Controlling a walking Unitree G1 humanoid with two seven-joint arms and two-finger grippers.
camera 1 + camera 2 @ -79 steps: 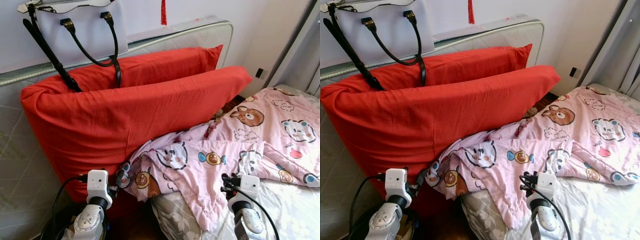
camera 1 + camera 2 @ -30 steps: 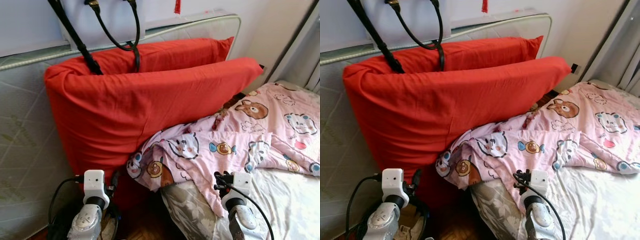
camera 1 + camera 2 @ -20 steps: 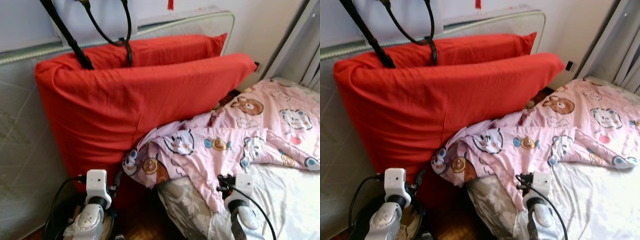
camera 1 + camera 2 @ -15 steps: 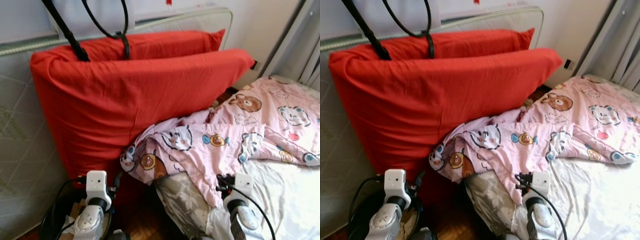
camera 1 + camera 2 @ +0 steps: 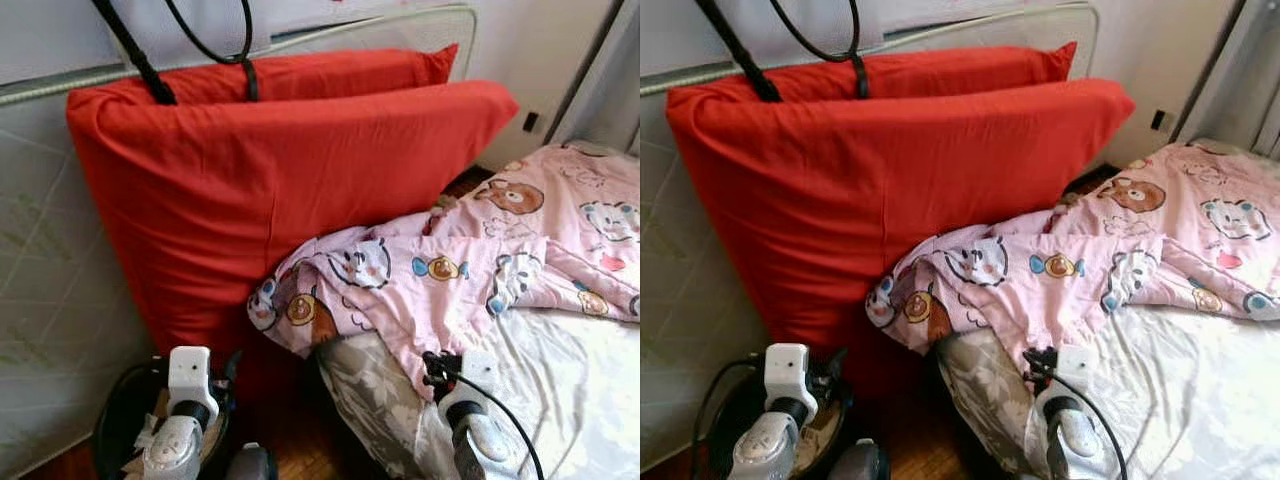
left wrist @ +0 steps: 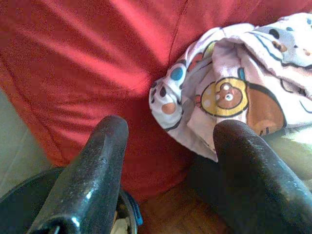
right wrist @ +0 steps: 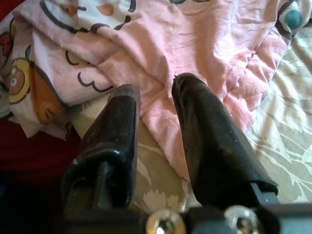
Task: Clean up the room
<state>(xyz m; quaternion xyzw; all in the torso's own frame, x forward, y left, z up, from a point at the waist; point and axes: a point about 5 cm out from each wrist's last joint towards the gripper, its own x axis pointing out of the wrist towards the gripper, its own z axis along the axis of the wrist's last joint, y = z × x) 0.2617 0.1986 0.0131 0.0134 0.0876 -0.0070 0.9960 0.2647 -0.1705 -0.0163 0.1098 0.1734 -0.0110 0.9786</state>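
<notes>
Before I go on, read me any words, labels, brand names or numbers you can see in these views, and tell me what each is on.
No readable text in any view.
Pink blanket: cartoon bears and animals only, no lettering.
Red pillows: plain cloth, no label seen.
Mattress against the wall: quilted pattern, no words.
Left gripper and right gripper: no markings legible.

A quilted grey mattress (image 5: 55, 300) stands on edge against the white wall (image 5: 520, 50) at nine o'clock, with two black bag straps (image 5: 140, 60) hanging down over its top edge at eleven. At two o'clock a dark wall socket (image 5: 531, 122) sits low on the wall, just beside a grey curtain (image 5: 610, 90) that runs down the three o'clock side. Dark wooden floor (image 5: 915, 430) shows at six o'clock.
</notes>
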